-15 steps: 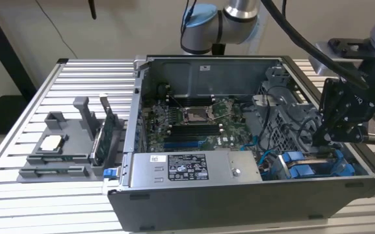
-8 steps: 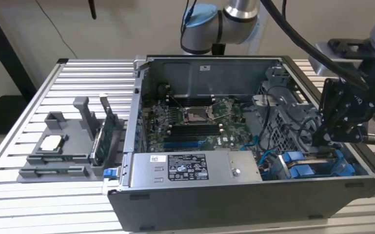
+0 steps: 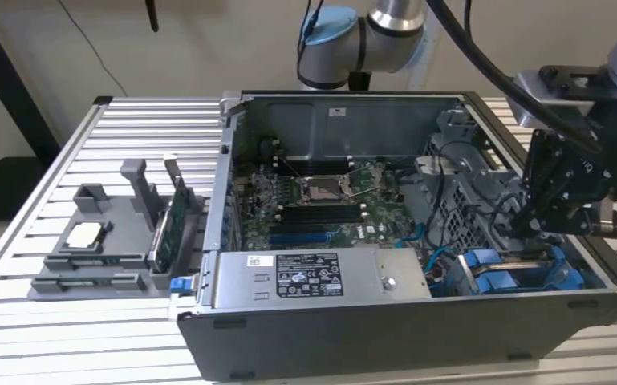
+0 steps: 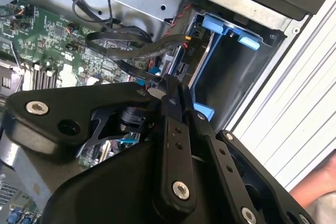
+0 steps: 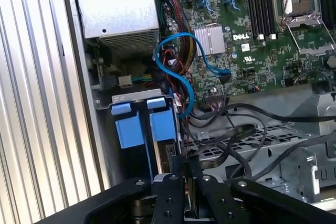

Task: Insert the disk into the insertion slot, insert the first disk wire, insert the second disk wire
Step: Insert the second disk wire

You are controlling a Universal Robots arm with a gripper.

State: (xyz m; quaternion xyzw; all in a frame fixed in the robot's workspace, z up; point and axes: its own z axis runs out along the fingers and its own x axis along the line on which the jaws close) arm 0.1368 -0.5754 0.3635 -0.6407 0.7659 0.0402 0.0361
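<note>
The insertion slot (image 3: 517, 277) is the dark metal bay in the case corner at the exterior view's right, seen in both wrist views (image 4: 231, 72) (image 5: 134, 100). A blue carrier frame (image 5: 163, 124) stands in it with its tabs showing, and the disk's body is mostly hidden. My gripper (image 3: 531, 228) reaches down into the case right over that bay. Its fingers (image 4: 169, 108) lie close together, and a flat black disk wire (image 4: 121, 48) loops in and ends at the gripper's tips (image 4: 172, 81). In the first wrist view the gripper's tips (image 5: 184, 163) sit beside the carrier's lower end.
A grey power-supply box (image 3: 308, 273) lies along the case's front, with the motherboard (image 3: 319, 200) behind it. A blue cable (image 5: 181, 77) and black wires (image 5: 236, 129) curl beside the bay. A grey parts fixture (image 3: 105, 241) stands on the slatted table. A hand (image 4: 315, 187) shows outside the case.
</note>
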